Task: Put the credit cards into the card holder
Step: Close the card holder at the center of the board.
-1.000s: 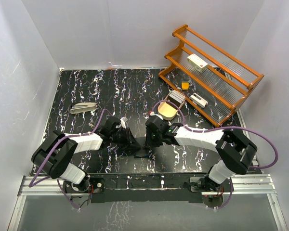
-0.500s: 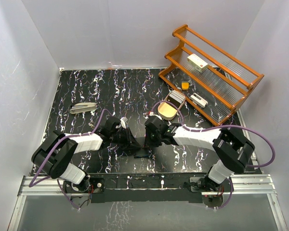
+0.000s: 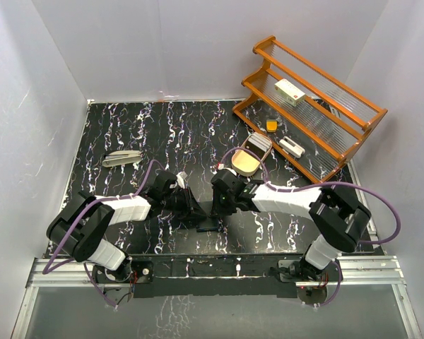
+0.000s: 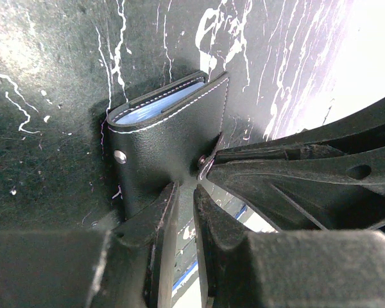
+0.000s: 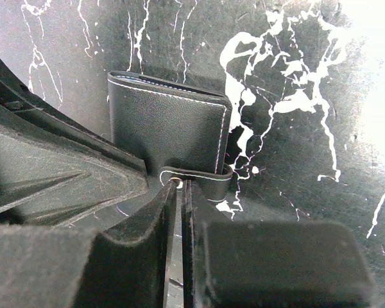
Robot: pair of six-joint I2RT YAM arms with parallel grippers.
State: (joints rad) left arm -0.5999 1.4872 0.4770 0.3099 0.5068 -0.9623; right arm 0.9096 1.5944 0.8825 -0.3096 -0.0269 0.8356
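Currently you are holding the card holder (image 4: 163, 147) between both arms, at the front middle of the table (image 4: 45, 77). Your left claw (image 4: 185, 192) is pinching its lower edge with the jaws narrow, and your right claw (image 5: 181, 192) is gripping the snap strap (image 5: 205, 179) with the jaws almost together. The credit cards (image 4: 138, 114) are showing as a pale blue edge inside the folded covers. I am thinking the risk is lying in the strap: if you are pulling it sideways while the left grip is so shallow, the holder may twist out, or open and let the cards slide onto the table.
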